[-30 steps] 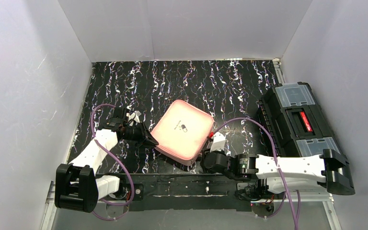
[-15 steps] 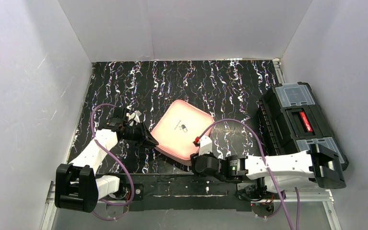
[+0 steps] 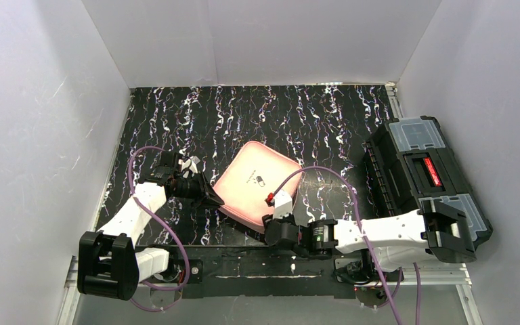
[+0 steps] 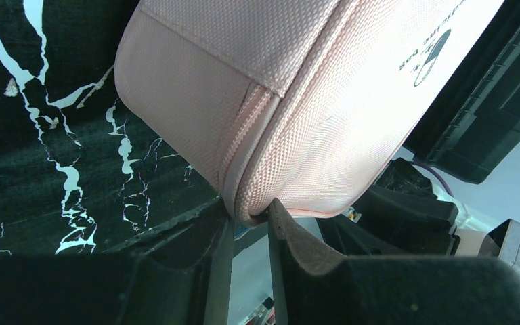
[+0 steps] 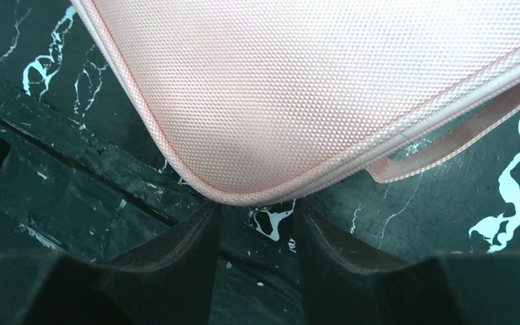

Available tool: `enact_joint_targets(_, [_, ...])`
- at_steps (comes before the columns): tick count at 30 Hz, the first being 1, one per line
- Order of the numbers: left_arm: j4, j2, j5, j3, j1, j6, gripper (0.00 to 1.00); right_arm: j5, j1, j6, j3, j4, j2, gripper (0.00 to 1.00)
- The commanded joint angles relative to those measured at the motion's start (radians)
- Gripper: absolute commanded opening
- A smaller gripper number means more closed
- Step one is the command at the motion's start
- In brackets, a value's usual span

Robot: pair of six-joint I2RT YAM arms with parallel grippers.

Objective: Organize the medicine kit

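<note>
The pink medicine kit (image 3: 257,183) lies closed on the dark marbled table, its pill logo facing up. My left gripper (image 3: 214,200) is at its left corner; in the left wrist view the gripper (image 4: 249,211) is shut on the kit's zipped edge (image 4: 257,162). My right gripper (image 3: 268,233) is at the kit's near corner. In the right wrist view the gripper (image 5: 256,218) is open, its fingers just short of the kit's rounded corner (image 5: 257,122), with nothing between them. A pink strap (image 5: 447,145) lies beside the kit.
A black toolbox (image 3: 423,172) with clear compartments stands at the right edge of the table. White walls close in the left, back and right. A purple cable loops over each arm.
My right arm has shifted a little left along the near edge, bringing its gripper closer to the kit's near corner. The left arm and the kit have not moved.
</note>
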Motion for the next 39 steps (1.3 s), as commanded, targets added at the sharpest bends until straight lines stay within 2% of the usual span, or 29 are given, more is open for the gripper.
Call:
enact_joint_targets(1, [-0.028, 0.001, 0.051, 0.025, -0.001, 0.045, 0.07, 0.083, 0.025, -0.034, 0.009, 0.095, 0.021, 0.48])
enact_joint_targets(11, [-0.031, -0.001, 0.053, 0.025, -0.001, 0.047, 0.07, 0.209, 0.082, -0.055, -0.036, 0.179, 0.051, 0.45])
enact_joint_targets(16, [-0.031, 0.000, 0.051, 0.027, -0.001, 0.047, 0.07, 0.244, 0.089, -0.060, -0.051, 0.207, 0.057, 0.39])
enact_joint_targets(21, [-0.031, 0.001, 0.049, 0.027, -0.001, 0.048, 0.07, 0.263, 0.093, -0.073, -0.057, 0.228, 0.059, 0.26])
enact_joint_targets(27, [-0.032, 0.003, 0.046, 0.027, -0.001, 0.050, 0.07, 0.293, 0.096, -0.085, -0.071, 0.228, 0.046, 0.14])
enact_joint_targets(30, [-0.033, 0.003, 0.046, 0.026, -0.002, 0.051, 0.07, 0.304, 0.096, -0.107, -0.076, 0.227, 0.041, 0.02])
enact_joint_targets(39, [-0.035, 0.010, 0.046, 0.042, -0.001, 0.052, 0.07, 0.294, 0.100, -0.132, -0.090, 0.195, -0.009, 0.01])
